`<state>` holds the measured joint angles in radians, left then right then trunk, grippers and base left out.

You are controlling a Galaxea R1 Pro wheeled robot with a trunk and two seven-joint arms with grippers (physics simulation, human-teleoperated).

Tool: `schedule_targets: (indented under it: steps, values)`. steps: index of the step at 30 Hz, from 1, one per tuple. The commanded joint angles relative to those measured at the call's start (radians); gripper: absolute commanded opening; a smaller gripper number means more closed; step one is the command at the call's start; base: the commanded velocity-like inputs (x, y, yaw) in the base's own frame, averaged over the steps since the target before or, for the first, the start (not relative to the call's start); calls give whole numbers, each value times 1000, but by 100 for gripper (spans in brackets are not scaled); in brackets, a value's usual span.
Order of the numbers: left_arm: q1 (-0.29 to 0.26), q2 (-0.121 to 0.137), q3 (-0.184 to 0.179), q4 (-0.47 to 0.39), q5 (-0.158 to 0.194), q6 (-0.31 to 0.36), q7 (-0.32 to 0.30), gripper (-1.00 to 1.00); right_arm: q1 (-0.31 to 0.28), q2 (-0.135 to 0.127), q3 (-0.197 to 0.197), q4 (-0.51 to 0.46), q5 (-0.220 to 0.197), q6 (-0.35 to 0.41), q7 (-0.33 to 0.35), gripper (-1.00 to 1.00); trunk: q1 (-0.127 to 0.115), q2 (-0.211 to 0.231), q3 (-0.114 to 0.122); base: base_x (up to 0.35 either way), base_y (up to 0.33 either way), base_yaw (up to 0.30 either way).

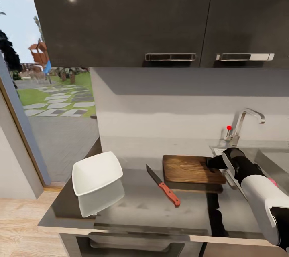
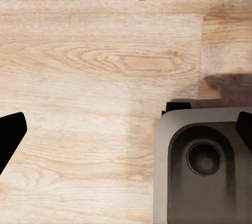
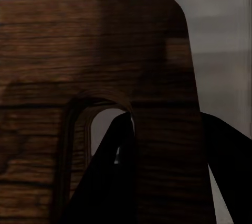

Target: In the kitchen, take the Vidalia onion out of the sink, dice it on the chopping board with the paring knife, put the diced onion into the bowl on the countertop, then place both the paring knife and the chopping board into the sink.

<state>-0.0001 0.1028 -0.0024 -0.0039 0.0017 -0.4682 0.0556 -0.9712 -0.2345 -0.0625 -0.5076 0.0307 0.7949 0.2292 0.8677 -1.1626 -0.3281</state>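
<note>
Right gripper (image 1: 211,163) pinches chopping board (image 1: 188,168) at its slotted end (centre-right of frame); left gripper (image 2: 126,129) spread over floor; paring knife (image 1: 163,187) lies just beside the board.

1 bowl (image 1: 96,173), 1 knife (image 1: 163,186), 1 board (image 1: 188,168)

You are in a home kitchen: dark glossy wall cabinets (image 1: 160,12) with chrome bar handles hang over a long grey reflective countertop (image 1: 136,205), and at its right end a curved chrome tap with a red-tipped lever (image 1: 245,122) stands by a stainless-steel sink (image 1: 277,160). On the worktop you have a shallow white square bowl (image 1: 96,172), a red-handled paring knife (image 1: 162,185) and a brown wooden chopping board (image 1: 188,168). Pale wood-plank flooring (image 2: 94,61) and an open doorway onto a garden with stepping stones (image 1: 60,102) mark it as a house.
</note>
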Motion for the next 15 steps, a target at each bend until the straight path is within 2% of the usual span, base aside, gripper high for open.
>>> schedule_targets:
  steps: [1, 15]
  values:
    - [0, 0, 0, -1, 0, -3, 3, 100, 0, 0, -3, 29, 38, 1, 4, -100, 0, 0, -1, 0, -13, 0]
    - [0, 0, -1, -1, 0, -3, 3, 100, 0, 2, -2, 29, 38, 1, 5, -100, 0, 0, -1, 0, -1, 0]
